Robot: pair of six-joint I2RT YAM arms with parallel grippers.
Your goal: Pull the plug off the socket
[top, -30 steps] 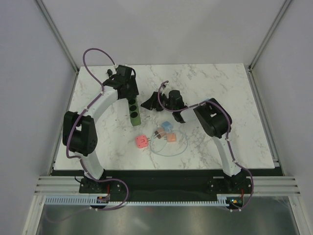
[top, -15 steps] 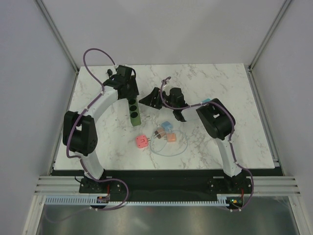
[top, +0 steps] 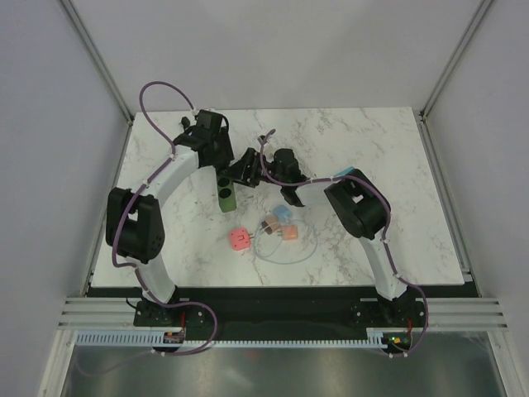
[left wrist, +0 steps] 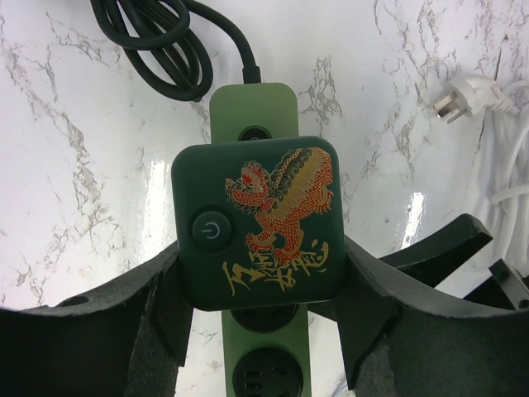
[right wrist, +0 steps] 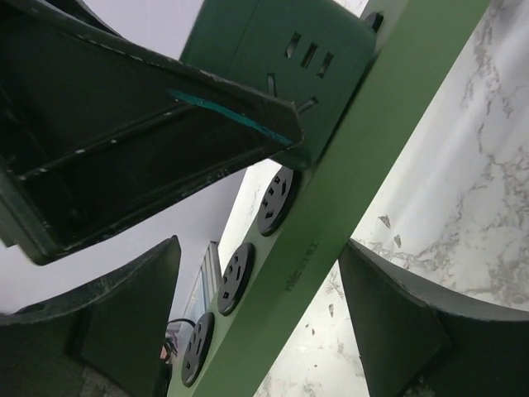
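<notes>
The socket is a long green power strip (top: pixel 227 193) held up above the marble table. A dark green plug (left wrist: pixel 258 222) with a red and gold dragon sits in its second outlet. My left gripper (left wrist: pixel 263 273) is shut on the plug, one finger pressed on each side. In the right wrist view the strip (right wrist: pixel 355 174) runs diagonally between the fingers of my right gripper (right wrist: pixel 256 273). That gripper is open, with a gap on each side of the strip. From above, the right gripper (top: pixel 240 169) sits just right of the left gripper (top: pixel 216 153).
The strip's black cord (left wrist: pixel 153 41) lies coiled behind it. A white plug (left wrist: pixel 463 95) and its cable lie to the right. A pink cube (top: pixel 240 239), blue and orange adapters (top: pixel 282 222) and a thin cable loop (top: pixel 285 252) rest nearer the front.
My right gripper has moved up and slightly left and now straddles the strip below the plug. The left arm and the plug have not moved.
</notes>
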